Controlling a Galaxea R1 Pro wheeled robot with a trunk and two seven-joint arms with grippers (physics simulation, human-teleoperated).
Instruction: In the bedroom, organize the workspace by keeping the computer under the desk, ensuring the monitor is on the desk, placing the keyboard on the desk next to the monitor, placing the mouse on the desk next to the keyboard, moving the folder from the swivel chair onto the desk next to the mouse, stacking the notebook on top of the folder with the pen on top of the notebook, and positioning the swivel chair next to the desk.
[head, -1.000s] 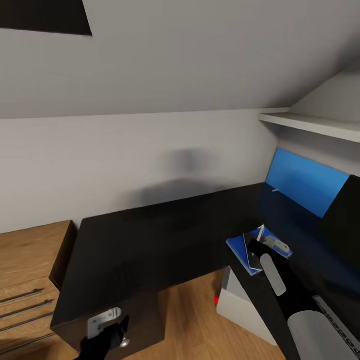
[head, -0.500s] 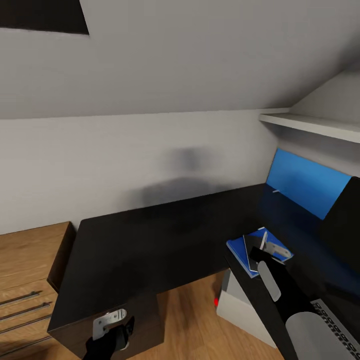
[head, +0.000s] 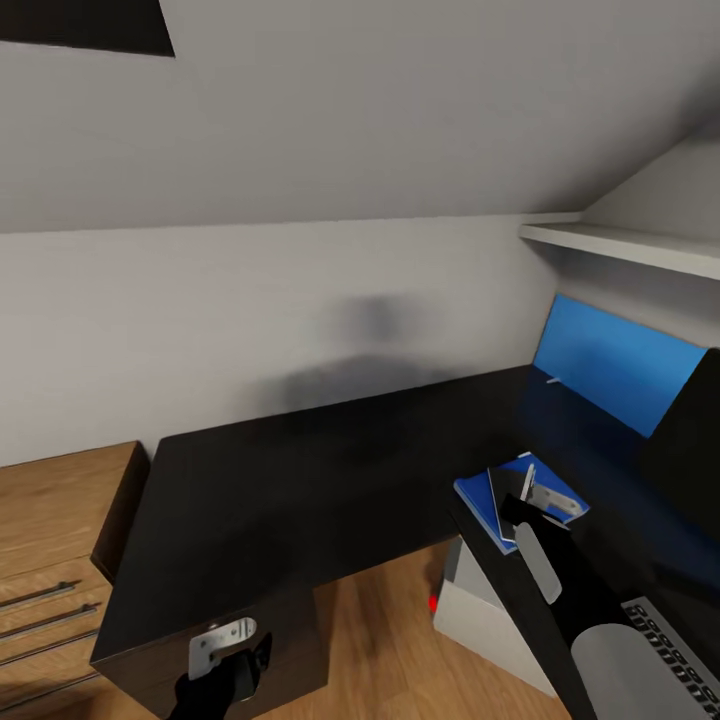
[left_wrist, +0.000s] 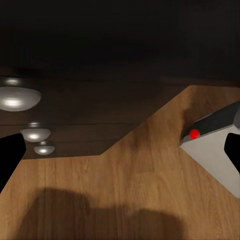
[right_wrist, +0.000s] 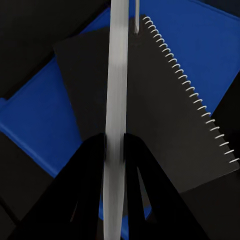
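On the black desk (head: 300, 480) lies the blue folder (head: 472, 497) with the dark spiral-bound notebook (head: 503, 495) on top of it. My right gripper (head: 530, 497) hovers over them, shut on the thin whitish pen (head: 527, 482). In the right wrist view the pen (right_wrist: 118, 75) runs between the black fingers (right_wrist: 90, 165) across the notebook (right_wrist: 165, 115) and folder (right_wrist: 40, 120); whether it touches the notebook I cannot tell. The monitor (head: 615, 365) stands at the right, the keyboard (head: 680, 650) near it. The grey computer (head: 480, 610) sits under the desk. My left gripper (head: 228, 655) is open, low by the drawer unit.
The left wrist view looks at the drawer unit's silver knobs (left_wrist: 17, 97), the wooden floor (left_wrist: 125, 190) and the computer's red light (left_wrist: 194, 133). A light wooden chest of drawers (head: 55, 520) stands left of the desk, a white shelf (head: 620, 245) on the wall at the right.
The right gripper has come down slightly with the pen, closer to the notebook. The head view has shifted a little. The left arm has barely moved.
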